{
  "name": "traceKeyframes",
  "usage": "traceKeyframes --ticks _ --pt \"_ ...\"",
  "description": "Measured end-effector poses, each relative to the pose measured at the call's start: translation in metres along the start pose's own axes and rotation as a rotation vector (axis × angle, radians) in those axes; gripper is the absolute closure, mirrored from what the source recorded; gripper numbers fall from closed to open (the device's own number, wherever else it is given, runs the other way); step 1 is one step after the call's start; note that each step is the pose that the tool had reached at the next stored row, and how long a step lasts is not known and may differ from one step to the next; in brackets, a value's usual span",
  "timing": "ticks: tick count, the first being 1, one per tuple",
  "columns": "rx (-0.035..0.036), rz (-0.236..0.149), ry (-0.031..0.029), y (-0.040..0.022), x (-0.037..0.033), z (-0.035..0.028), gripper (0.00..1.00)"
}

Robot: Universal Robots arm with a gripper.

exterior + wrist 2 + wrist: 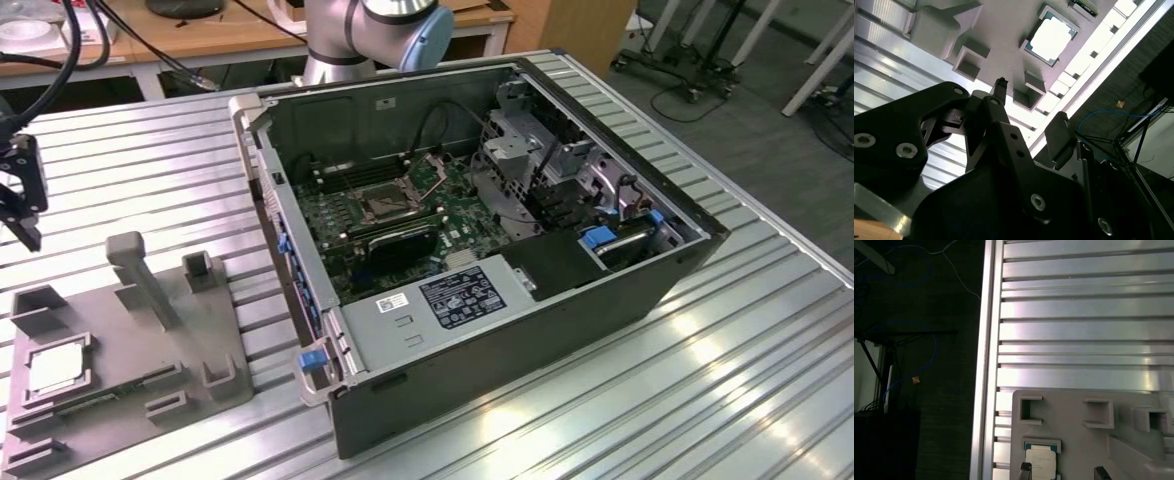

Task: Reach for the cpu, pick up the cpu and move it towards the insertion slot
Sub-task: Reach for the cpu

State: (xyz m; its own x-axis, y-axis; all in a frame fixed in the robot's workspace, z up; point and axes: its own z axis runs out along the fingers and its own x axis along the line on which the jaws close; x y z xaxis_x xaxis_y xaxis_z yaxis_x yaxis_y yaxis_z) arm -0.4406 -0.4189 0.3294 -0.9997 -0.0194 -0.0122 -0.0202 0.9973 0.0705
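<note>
The gripper (1029,102) is held above the grey tray (200,330), jaws part open and empty; the cpu (54,370) is seated in a recess near the worktop's (160,160) edge.

text: none legible | labels: white sticker (396,302), black sticker (458,296) (print too small) | on: computer case (534,335)

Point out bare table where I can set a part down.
Free: ribbed table on the exterior view's right of the computer case, and the stretch beyond the grey tray toward the wooden desk. Crowded: the tray's posts and cpu, and the case interior.
</note>
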Motion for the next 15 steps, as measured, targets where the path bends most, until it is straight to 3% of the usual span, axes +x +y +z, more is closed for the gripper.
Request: traceKeyframes --ticks 5,6,13,14,15 --pt "0.0001 0.0 0.0001 -0.0001 0.0 0.0019 0.41" --pt "0.0001 0.0 0.0001 -0.0002 0.0 0.0023 0.35" --pt "0.0 0.0 0.0001 -0.0003 0.0001 0.0047 0.34" --pt "0.0001 0.0 0.0 -0.0004 0.0001 0.0051 0.27" --pt "0.0001 0.0 0.0001 -0.0004 0.0001 0.0053 0.27"
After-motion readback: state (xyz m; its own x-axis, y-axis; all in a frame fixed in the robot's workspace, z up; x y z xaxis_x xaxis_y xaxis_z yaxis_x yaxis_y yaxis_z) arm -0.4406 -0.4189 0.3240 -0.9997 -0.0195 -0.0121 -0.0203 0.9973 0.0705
